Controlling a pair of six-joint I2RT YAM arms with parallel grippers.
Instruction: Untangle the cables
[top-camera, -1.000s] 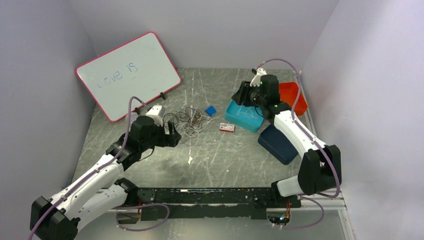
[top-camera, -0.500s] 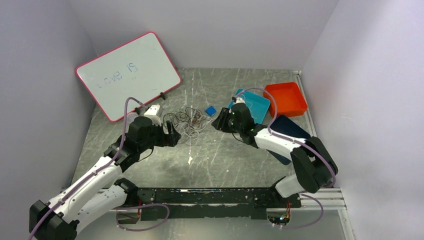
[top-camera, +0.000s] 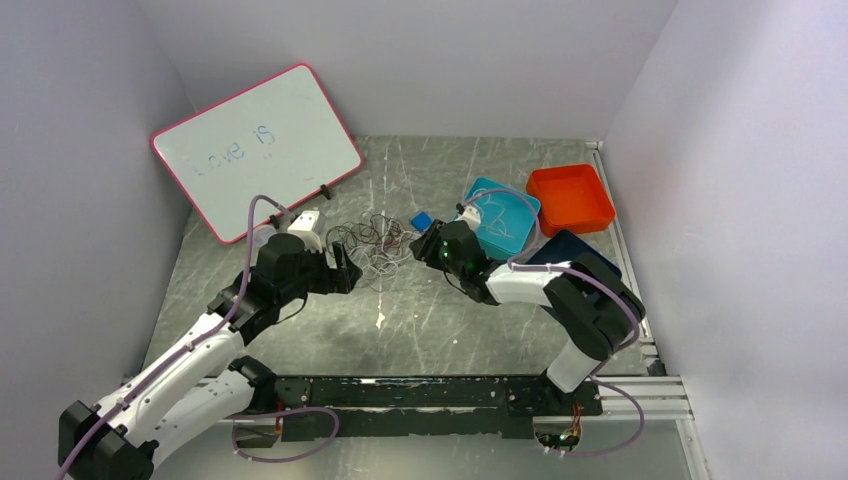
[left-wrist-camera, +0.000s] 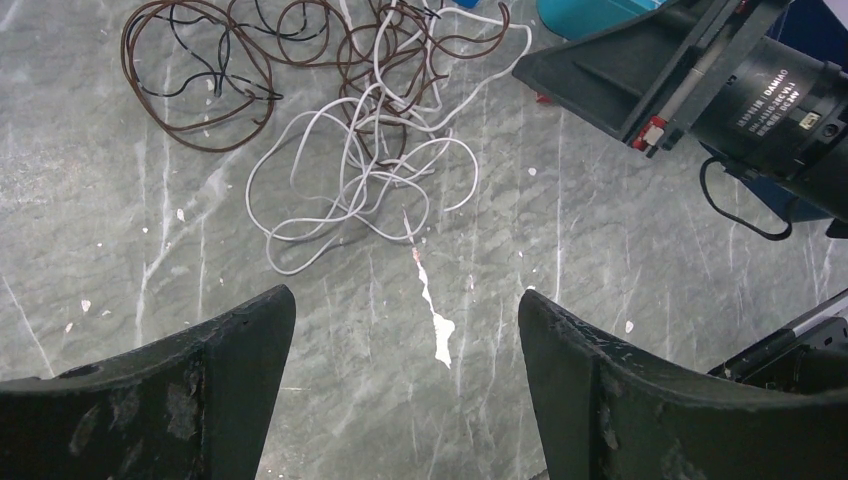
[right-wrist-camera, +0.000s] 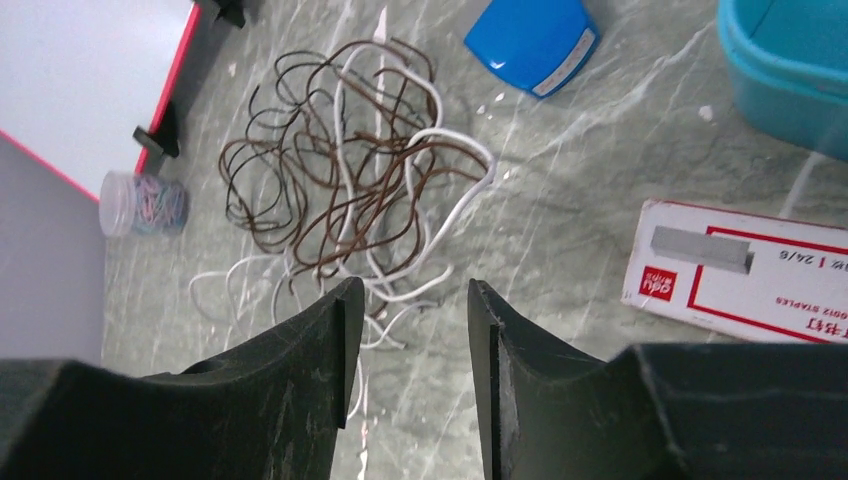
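The cables (top-camera: 372, 240) lie in a loose tangle of white and dark brown wires on the grey table. In the left wrist view the cables (left-wrist-camera: 350, 150) lie just ahead of my left gripper (left-wrist-camera: 405, 335), which is open wide and empty, well above the table. In the top view my left gripper (top-camera: 348, 270) is at the tangle's near-left edge. My right gripper (top-camera: 420, 246) is at its right edge. In the right wrist view my right gripper (right-wrist-camera: 410, 305) is open and empty, with the cables (right-wrist-camera: 350, 190) just beyond its fingertips.
A whiteboard (top-camera: 255, 145) leans at the back left. A small blue case (right-wrist-camera: 530, 40), a staples box (right-wrist-camera: 740, 270) and a teal tray (top-camera: 505, 215) lie right of the tangle. An orange tray (top-camera: 570, 195) and a dark blue lid (top-camera: 590, 255) are farther right. A clear jar (right-wrist-camera: 145, 203) stands by the whiteboard.
My right arm has swung from over the teal tray at the back right down and left to the right edge of the tangle. My left arm has barely moved.
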